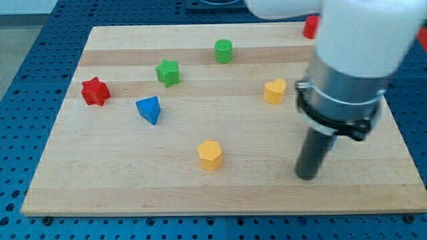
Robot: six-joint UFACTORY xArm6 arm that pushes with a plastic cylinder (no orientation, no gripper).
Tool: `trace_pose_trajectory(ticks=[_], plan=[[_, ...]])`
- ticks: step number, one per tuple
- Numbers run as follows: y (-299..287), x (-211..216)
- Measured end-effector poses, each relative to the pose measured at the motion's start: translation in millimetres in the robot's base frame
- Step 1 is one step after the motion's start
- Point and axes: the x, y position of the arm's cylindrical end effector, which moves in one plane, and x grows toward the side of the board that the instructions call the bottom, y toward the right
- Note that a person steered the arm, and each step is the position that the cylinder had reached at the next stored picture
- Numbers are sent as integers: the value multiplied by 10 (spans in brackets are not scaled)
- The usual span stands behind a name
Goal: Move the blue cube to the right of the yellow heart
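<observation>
The yellow heart (pixel 274 91) lies on the wooden board (pixel 120 180), right of centre. My tip (pixel 306 177) rests on the board to the lower right of the heart, well apart from it. The arm's white and grey body covers the board's upper right. A small blue sliver (pixel 336 139) shows just right of the rod, under the arm's black collar; it may be the blue cube, mostly hidden by the arm. The tip touches no block that I can see.
A red star (pixel 95 91) lies at the left, a blue triangular block (pixel 149 109) to its right, a green star (pixel 167 72) and a green cylinder (pixel 223 51) toward the top. A yellow hexagon (pixel 210 155) lies low centre. A red block (pixel 310 27) is partly hidden at the top right.
</observation>
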Motion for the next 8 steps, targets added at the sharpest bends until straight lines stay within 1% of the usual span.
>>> trace_pose_trajectory(ticks=[1,3,5,6,7,8], plan=[[270,-251],[296,-1241],[354,-1258],[517,-1490],[519,-1427],[547,-1192]])
